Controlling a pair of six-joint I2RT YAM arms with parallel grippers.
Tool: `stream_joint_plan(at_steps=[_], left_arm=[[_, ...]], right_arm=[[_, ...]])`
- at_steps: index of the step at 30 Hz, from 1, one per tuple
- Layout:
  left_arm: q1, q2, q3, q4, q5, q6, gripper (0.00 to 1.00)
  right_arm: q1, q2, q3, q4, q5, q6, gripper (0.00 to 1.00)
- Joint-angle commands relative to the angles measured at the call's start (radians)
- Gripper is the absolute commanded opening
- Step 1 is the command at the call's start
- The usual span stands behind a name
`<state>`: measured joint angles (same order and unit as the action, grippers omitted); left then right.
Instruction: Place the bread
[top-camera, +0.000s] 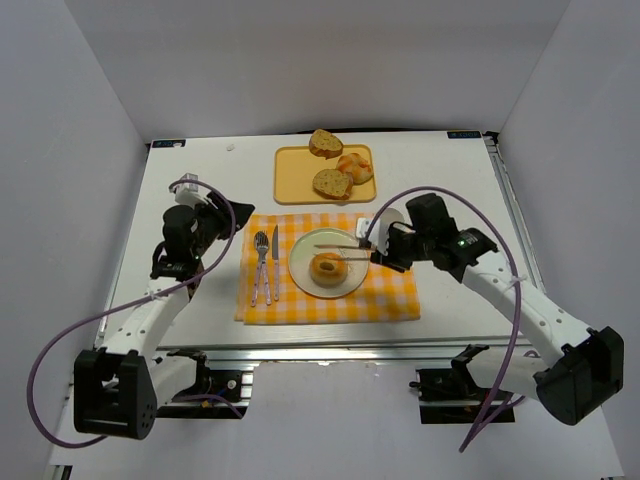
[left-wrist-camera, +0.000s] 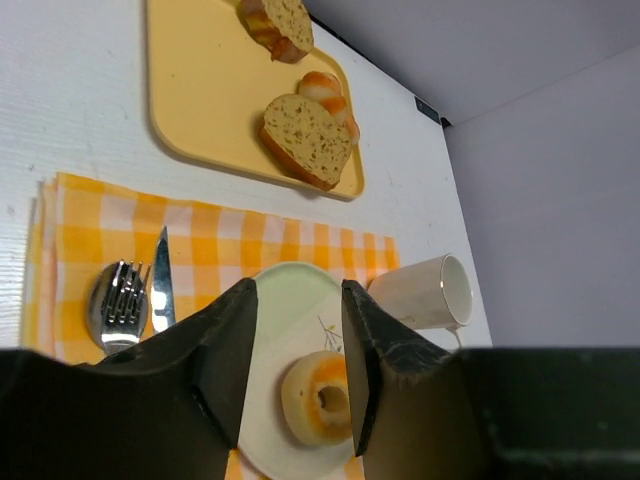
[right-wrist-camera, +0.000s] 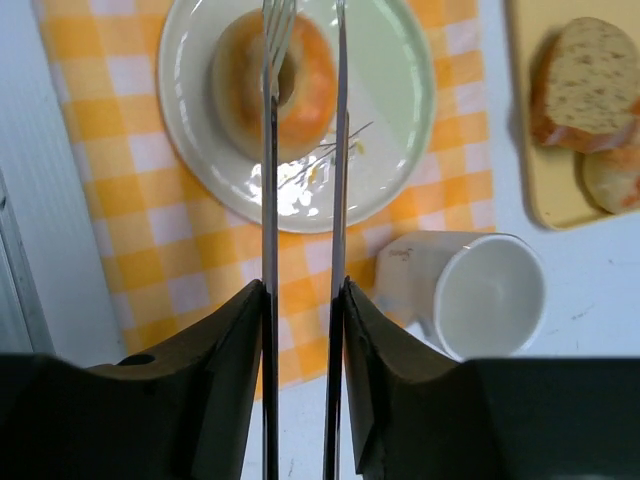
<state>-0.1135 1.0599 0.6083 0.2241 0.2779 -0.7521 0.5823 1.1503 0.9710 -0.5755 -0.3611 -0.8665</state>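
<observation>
The bread (top-camera: 327, 267), a small golden ring, lies on the pale round plate (top-camera: 300, 275) in the middle of the checked cloth. It also shows in the left wrist view (left-wrist-camera: 320, 395) and the right wrist view (right-wrist-camera: 300, 85). My right gripper (top-camera: 378, 245) (right-wrist-camera: 303, 290) is shut on metal tongs (right-wrist-camera: 268, 200). The tongs' two arms reach over the plate (right-wrist-camera: 390, 120), spread apart; one crosses the bread's hole and one runs along its edge. My left gripper (top-camera: 235, 215) (left-wrist-camera: 298, 290) is open and empty, left of the plate (left-wrist-camera: 290, 300).
A white mug (top-camera: 368, 228) stands upright just right of the plate, toward the back, close to my right gripper. A fork, spoon and knife (top-camera: 265, 262) lie on the yellow checked cloth (top-camera: 390, 300). A yellow tray (top-camera: 290, 180) at the back holds two bread slices and a roll.
</observation>
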Motion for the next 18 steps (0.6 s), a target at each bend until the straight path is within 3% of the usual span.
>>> stream_joint_plan(at_steps=[1, 7, 12, 18], left_arm=[[-0.008, 0.066, 0.05, 0.06, 0.056, -0.023, 0.45], [-0.055, 0.144, 0.116, 0.078, 0.069, -0.02, 0.39], [-0.109, 0.192, 0.143, 0.063, 0.058, -0.009, 0.34], [-0.117, 0.177, 0.128, 0.075, 0.043, -0.018, 0.36]], right_arm=[[-0.079, -0.017, 0.103, 0.062, -0.062, 0.115, 0.4], [-0.243, 0.058, 0.204, 0.094, -0.116, 0.269, 0.34], [-0.505, 0.17, 0.265, 0.15, -0.076, 0.526, 0.21], [-0.734, 0.27, 0.167, 0.255, -0.013, 0.759, 0.24]])
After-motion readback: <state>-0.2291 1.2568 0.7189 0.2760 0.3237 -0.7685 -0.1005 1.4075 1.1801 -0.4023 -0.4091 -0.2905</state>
